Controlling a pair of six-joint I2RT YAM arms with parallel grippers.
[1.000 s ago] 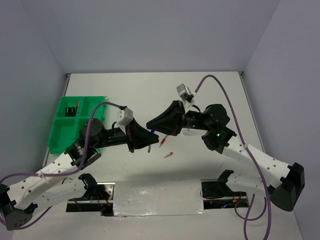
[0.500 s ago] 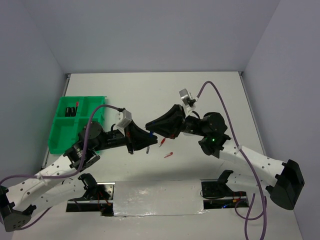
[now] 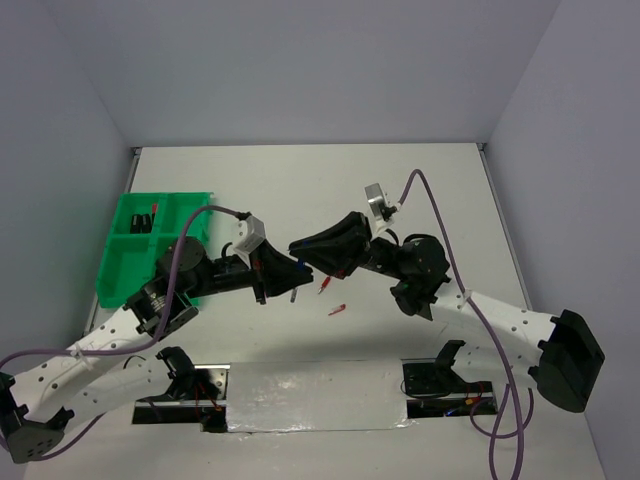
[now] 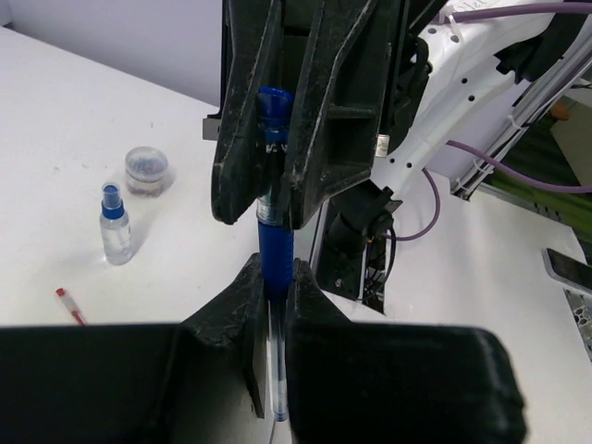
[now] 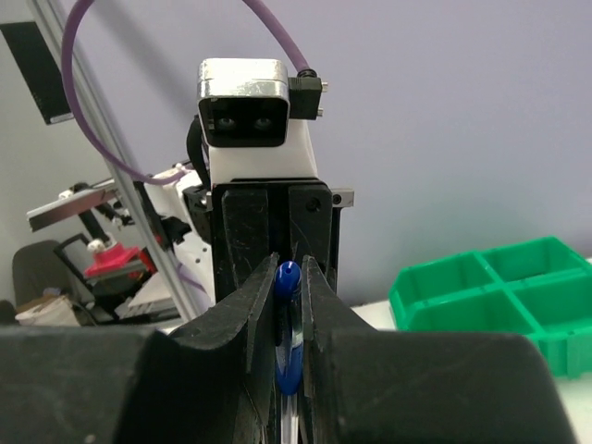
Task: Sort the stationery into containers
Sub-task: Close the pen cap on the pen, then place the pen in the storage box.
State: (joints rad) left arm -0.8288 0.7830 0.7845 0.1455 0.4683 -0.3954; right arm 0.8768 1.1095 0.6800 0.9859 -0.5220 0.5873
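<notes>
A thin blue pen is held in the air between both grippers, above the middle of the table. My left gripper is shut on its clear barrel. My right gripper is shut on its blue capped end; the two grippers meet tip to tip in the top view. The green four-compartment tray sits at the far left, with black highlighters in a back compartment. A small blue-capped clear bottle, a translucent round roll and a red pen lie on the table.
Red pen pieces lie on the white table just in front of the grippers. The tray's corner shows in the right wrist view. Purple cables loop over both arms. Grey walls close the table at the back and sides.
The right arm's elbow has shifted left and lower while its gripper stayed at the pen. The left gripper has stayed nearly still. Both keep hold of the blue pen.
</notes>
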